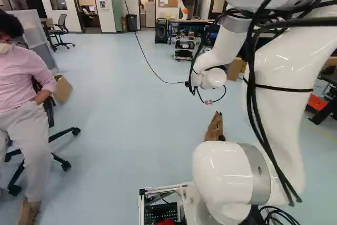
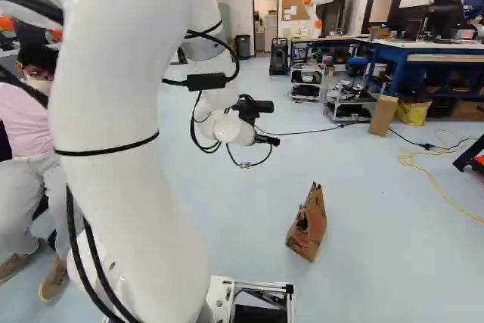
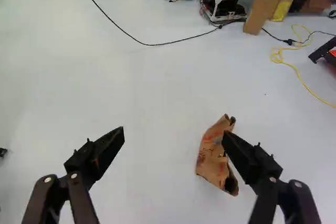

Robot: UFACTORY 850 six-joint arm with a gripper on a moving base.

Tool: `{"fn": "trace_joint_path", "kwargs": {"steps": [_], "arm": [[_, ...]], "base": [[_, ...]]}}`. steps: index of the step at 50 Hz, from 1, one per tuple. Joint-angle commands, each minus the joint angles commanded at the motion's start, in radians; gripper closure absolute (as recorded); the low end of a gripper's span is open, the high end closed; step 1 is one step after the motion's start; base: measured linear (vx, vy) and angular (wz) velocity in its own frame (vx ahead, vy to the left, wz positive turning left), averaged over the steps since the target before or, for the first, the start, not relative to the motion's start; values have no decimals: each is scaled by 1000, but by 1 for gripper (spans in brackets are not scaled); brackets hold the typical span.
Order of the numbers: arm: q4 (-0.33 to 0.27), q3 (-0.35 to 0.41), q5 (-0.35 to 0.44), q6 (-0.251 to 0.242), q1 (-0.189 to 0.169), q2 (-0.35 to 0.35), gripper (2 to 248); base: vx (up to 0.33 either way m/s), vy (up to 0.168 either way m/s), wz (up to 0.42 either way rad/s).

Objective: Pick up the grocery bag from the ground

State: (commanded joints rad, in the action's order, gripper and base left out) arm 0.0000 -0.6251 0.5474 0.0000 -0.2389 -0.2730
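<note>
One bent arm suspends its open claw.

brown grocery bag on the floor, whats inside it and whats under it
The brown bag sits on the floor, covering the patch beneath it. The right base view shows a dark opening in its side, but what, if anything, lies inside cannot be made out.

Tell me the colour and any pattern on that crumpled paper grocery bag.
The crumpled paper bag is brown with reddish markings, clearest in the wrist view.
</note>
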Motion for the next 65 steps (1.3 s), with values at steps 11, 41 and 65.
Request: {"fn": "trace_joint_path", "kwargs": {"steps": [11, 41, 65], "arm": [[0, -97, -1, 0, -44, -124, 3], [25, -320, -1, 0, -170, -406, 3], [26, -521, -40, 0, -260, -625, 3]], "base": [[0, 0, 0], [0, 0, 0], [0, 0, 0]]}}
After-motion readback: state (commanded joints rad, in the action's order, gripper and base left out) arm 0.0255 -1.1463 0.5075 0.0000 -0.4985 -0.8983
